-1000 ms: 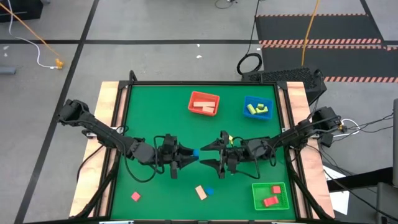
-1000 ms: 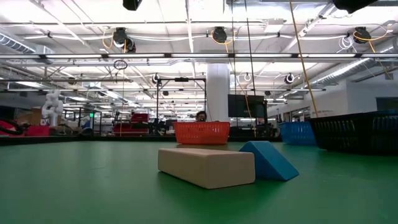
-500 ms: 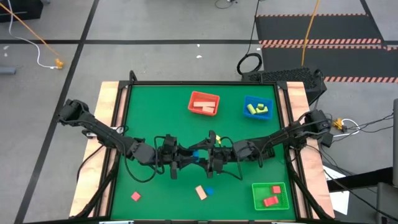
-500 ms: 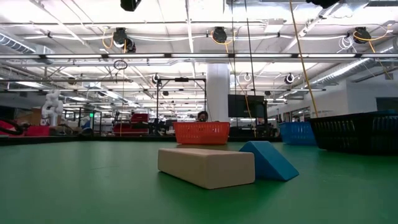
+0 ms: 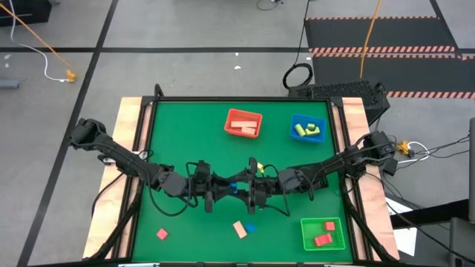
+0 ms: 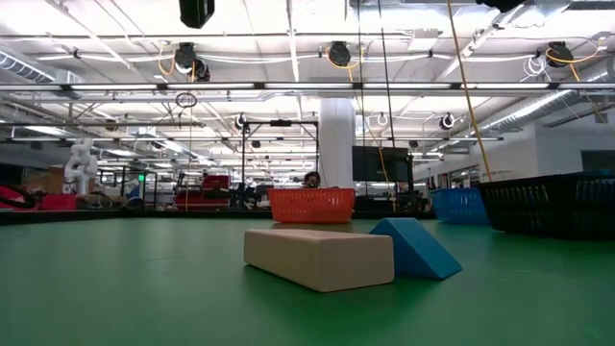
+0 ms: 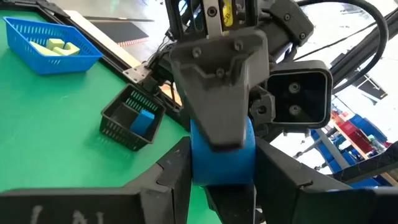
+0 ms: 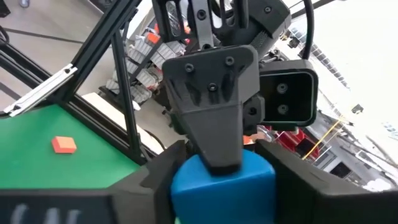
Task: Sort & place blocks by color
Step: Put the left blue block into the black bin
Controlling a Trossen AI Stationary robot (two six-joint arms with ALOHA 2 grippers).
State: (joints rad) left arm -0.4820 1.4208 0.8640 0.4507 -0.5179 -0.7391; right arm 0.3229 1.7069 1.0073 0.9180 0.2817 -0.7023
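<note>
1. My left fingers (image 5: 225, 185) and my right fingers (image 5: 243, 187) meet tip to tip above the middle of the table (image 5: 171, 126).
2. The blue block (image 7: 222, 152) sits between my left fingers, which hold it at a moderate width; the left wrist view shows it pinched there.
3. My right fingers are around the same block from the opposite side. One of them lies across its face. Whether they bear on it firmly I cannot tell.
4. Judgement: this is a hand-over in mid-air, with neither side yet clear of the block.
5. Risk: if my left fingers let go before my right fingers have a firm hold, the block would drop to the table beneath them.
6. Risk: both sets of fingers crowd one small block, so a slight misalignment could twist it out of the pinch or knock fingertip against fingertip.
7. Below and just beyond my fingertips lie a pale wood block (image 5: 240, 229) and a small blue block (image 5: 250, 228), touching each other. A dropped block could strike and scatter them.
8. The blue tray (image 5: 294, 122), off past my right fingers, holds yellow-green pieces, so a colour-matched destination is not self-evident.
</note>
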